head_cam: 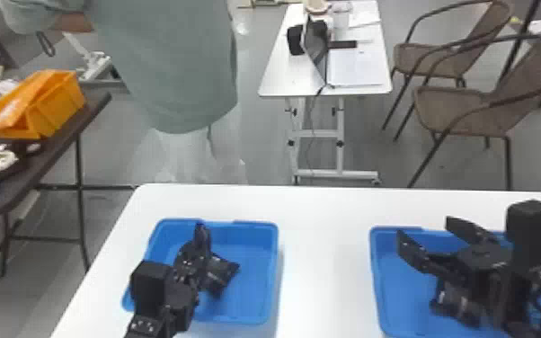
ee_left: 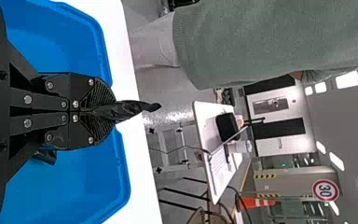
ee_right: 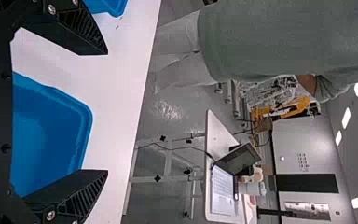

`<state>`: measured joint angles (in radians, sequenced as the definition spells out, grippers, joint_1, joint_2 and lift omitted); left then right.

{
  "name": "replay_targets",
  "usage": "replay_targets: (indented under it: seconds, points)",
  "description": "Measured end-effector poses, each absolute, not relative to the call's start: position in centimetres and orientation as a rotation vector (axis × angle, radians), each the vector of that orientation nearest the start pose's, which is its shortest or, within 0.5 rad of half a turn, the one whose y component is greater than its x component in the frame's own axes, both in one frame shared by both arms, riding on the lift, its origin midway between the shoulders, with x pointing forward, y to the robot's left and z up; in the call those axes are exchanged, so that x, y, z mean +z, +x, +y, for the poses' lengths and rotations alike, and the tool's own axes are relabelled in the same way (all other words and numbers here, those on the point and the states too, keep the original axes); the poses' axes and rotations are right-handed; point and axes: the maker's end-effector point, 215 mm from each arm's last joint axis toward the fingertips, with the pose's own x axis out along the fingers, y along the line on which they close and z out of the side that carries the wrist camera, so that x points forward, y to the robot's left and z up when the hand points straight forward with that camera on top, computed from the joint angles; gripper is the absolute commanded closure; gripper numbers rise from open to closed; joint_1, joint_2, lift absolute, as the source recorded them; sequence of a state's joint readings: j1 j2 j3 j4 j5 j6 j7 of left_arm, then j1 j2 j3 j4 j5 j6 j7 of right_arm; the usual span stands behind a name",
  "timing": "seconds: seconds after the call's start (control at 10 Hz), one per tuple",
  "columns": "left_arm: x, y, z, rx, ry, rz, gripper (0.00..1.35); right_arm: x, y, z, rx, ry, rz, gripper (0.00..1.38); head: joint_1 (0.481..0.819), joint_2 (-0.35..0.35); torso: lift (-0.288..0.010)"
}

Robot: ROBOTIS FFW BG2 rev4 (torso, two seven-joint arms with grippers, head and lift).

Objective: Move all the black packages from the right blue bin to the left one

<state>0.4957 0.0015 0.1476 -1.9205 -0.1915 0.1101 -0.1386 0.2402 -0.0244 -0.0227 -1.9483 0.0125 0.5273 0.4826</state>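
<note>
White table (head_cam: 323, 220): two blue bins borne side by side. Left blue bin (head_cam: 256, 269): a dark shape (head_cam: 221, 275) seen low beside the arm, identity not clear. Right blue bin (head_cam: 400, 296): partly covered by the right gripper (head_cam: 425, 228), its fingers spread wide, nothing held between them. Left gripper (head_cam: 201, 245) noted above the left bin, fingers closed on a crumpled black package (ee_left: 123, 110), which is left protruding past the tips.
</note>
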Motion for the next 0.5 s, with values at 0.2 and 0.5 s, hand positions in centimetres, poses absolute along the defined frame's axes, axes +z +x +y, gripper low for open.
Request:
replay_targets:
  seconds: [0.2, 0.5]
  points:
    - [-45.0, 42.9, 28.8, -0.027, 0.196, 0.269, 0.08, -42.6, 47.8, -15.2, 0.444, 0.053, 0.406, 0.11, 0.695, 0.169, -0.042]
    - [-44.0, 43.4, 27.6, -0.066, 0.066, 0.237, 0.27, -43.3, 47.0, -16.2, 0.398, 0.065, 0.409, 0.11, 0.695, 0.142, -0.042]
